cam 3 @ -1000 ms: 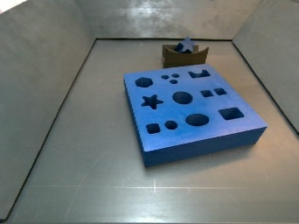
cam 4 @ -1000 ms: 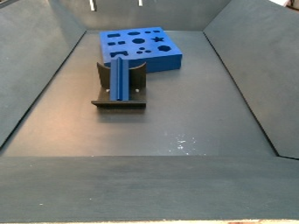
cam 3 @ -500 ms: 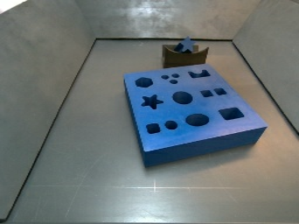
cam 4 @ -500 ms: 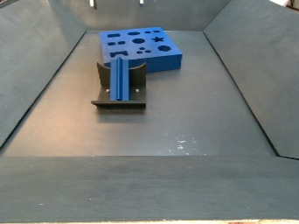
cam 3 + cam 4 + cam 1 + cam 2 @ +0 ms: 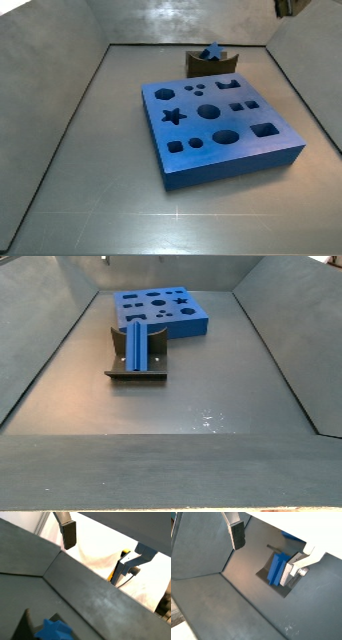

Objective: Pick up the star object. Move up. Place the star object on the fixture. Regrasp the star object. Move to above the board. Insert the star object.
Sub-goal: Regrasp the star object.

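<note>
Starting with a wrist view: the gripper is seen up high with its jaws spread wide and nothing between the silver fingers, so it's released, not clamped on anything. Way below it, the star object is just caught at the frame edge, sat on the dark fixture. Most of the shot is taken up by a grey wall of the enclosure.

In the other wrist shot the gripper is likewise held open, and the star object is seen leaning at a slant like a ridged blue bar against the fixture. It's probably parked there so it can be grabbed again at a better angle for the insert, so the regrasp looks like the step in hand.

From a side view, the star object is perched on top of the fixture, right behind the board. The star-shaped hole is left free, nothing plugged into it. A dark bit in the top corner is likely the gripper, well apart from the piece.

In the last side view, the star object is propped on the fixture, just in front of the board. The gripper can't be made out for sure here. Nothing is found lying on the floor in the way; only the sloped walls need to be minded on the way down.
</note>
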